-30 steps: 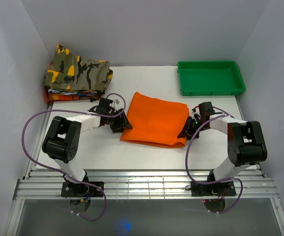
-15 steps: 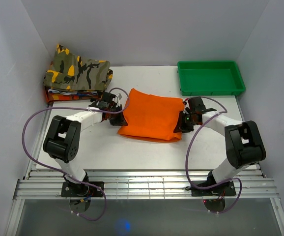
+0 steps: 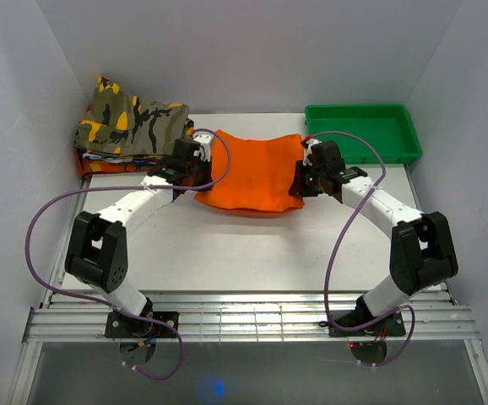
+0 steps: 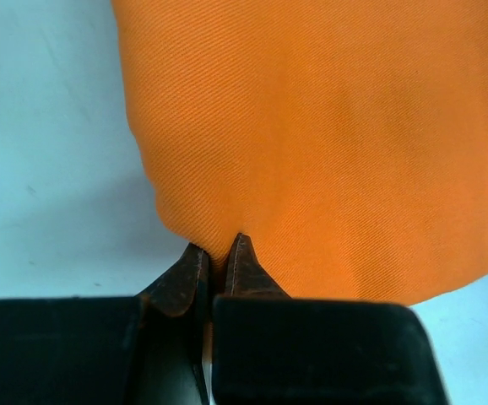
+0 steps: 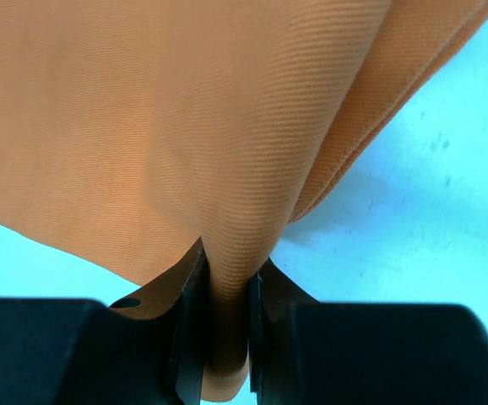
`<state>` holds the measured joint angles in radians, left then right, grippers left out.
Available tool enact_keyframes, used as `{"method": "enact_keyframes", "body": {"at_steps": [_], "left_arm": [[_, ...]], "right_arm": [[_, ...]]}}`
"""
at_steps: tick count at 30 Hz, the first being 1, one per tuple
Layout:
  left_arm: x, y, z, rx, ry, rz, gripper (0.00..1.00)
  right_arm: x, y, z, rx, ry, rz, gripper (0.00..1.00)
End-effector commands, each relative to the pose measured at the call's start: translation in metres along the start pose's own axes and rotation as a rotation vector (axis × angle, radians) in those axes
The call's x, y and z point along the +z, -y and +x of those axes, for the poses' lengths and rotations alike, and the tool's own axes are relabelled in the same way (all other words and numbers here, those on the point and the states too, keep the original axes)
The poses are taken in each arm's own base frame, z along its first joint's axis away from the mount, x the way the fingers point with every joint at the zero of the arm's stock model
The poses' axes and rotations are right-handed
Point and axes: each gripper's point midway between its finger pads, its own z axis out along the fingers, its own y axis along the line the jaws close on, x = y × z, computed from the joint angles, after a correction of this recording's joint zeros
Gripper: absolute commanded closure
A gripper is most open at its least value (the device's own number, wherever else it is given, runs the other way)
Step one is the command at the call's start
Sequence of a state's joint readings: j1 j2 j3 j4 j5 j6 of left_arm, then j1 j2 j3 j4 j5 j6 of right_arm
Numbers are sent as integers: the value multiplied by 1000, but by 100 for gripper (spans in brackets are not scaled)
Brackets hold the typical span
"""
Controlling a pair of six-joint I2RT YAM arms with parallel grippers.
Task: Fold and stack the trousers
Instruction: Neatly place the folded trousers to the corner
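Note:
The orange trousers (image 3: 252, 171), folded into a rough rectangle, hang between both grippers a little above the white table, sagging in the middle. My left gripper (image 3: 195, 173) is shut on their left edge; the left wrist view shows the fabric (image 4: 328, 135) pinched between the dark fingertips (image 4: 242, 257). At the right edge my right gripper (image 3: 300, 181) is shut on a thick fold of the cloth (image 5: 185, 126), which bulges between its fingers (image 5: 192, 278).
A folded camouflage garment (image 3: 134, 122) lies on a small stack of clothes at the back left, just left of the left gripper. A green tray (image 3: 362, 133) stands at the back right. White walls close in the table (image 3: 227, 253) on three sides.
Both grippers closed on the trousers' side edges, then lifted and carried them towards the back of the table and slightly left, near the camouflage stack.

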<state>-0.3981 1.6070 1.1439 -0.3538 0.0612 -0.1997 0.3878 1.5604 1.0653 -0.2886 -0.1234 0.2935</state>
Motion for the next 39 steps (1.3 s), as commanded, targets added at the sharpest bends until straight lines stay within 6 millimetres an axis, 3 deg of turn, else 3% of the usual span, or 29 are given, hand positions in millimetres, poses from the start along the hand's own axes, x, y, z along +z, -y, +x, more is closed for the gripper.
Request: {"method": "enact_keyframes", "body": {"at_steps": [1,2,3,6,7,9,10,11,14,15,16,17,18,19,20,21,23,24,25,27,28,30,31,32,33,34,37,39], "left_arm": [[-45,-7,-95,116,299,-85,100],[-49,-7,-106,132,333,-91,100],[-61,-5,-130,167,410,-100,100],[-81,-3,-167,222,524,-124,100],[-91,-5,-186,248,570,-159,100],[-105,-15,-210,258,646,-206,100],[-115,-21,-223,262,683,-231,100],[-120,-28,-231,258,709,-251,100],[-137,-60,-250,224,797,-338,100],[-151,-74,-261,209,872,-370,100],[-155,-81,-263,205,899,-383,100],[-156,-89,-263,198,917,-395,100],[-167,-105,-271,188,960,-429,100],[-170,-115,-274,181,974,-446,100],[-171,-125,-279,164,988,-451,100],[-180,-149,-282,143,1004,-493,100],[-186,-175,-284,111,1021,-531,100],[-195,-206,-283,79,1040,-574,100],[-199,-218,-282,67,1053,-592,100],[-213,-246,-280,52,1090,-637,100],[-207,-257,-275,45,1082,-647,100],[-216,-283,-269,27,1101,-695,100],[-209,-295,-262,6,1090,-700,100],[-207,-305,-257,-6,1086,-711,100],[-210,-319,-252,-17,1087,-735,100],[-199,-331,-243,-31,1061,-747,100],[-190,-363,-223,-90,1031,-779,100],[-174,-386,-203,-125,983,-806,100]], "right_arm": [[-35,-28,-101,-110,314,-5,92],[-39,-32,-110,-120,343,-10,92],[-43,-37,-120,-138,372,-10,92],[-62,-61,-159,-182,485,-48,92],[-60,-68,-169,-209,507,-55,92],[-76,-84,-204,-237,596,-79,92],[-66,-88,-212,-252,600,-80,92],[-79,-101,-238,-260,674,-102,92],[-63,-121,-263,-271,732,-150,92],[-75,-135,-285,-279,816,-180,92],[-53,-142,-287,-283,808,-192,92],[-48,-150,-293,-288,824,-207,92],[-62,-172,-313,-298,896,-242,92],[-32,-175,-312,-296,872,-244,92],[-27,-183,-318,-300,889,-260,92],[-26,-200,-323,-306,917,-292,92],[-12,-223,-338,-313,973,-329,92],[-9,-241,-337,-319,988,-357,92],[1,-252,-343,-314,1033,-366,92],[11,-266,-339,-318,1081,-374,92],[11,-280,-336,-313,1152,-393,92],[24,-295,-324,-312,1190,-401,92],[56,-294,-313,-316,1173,-385,92],[42,-303,-322,-305,1239,-411,92],[50,-305,-318,-307,1251,-416,92],[68,-305,-307,-305,1246,-409,92],[88,-307,-292,-317,1256,-409,92],[95,-305,-288,-309,1270,-407,92]]}}
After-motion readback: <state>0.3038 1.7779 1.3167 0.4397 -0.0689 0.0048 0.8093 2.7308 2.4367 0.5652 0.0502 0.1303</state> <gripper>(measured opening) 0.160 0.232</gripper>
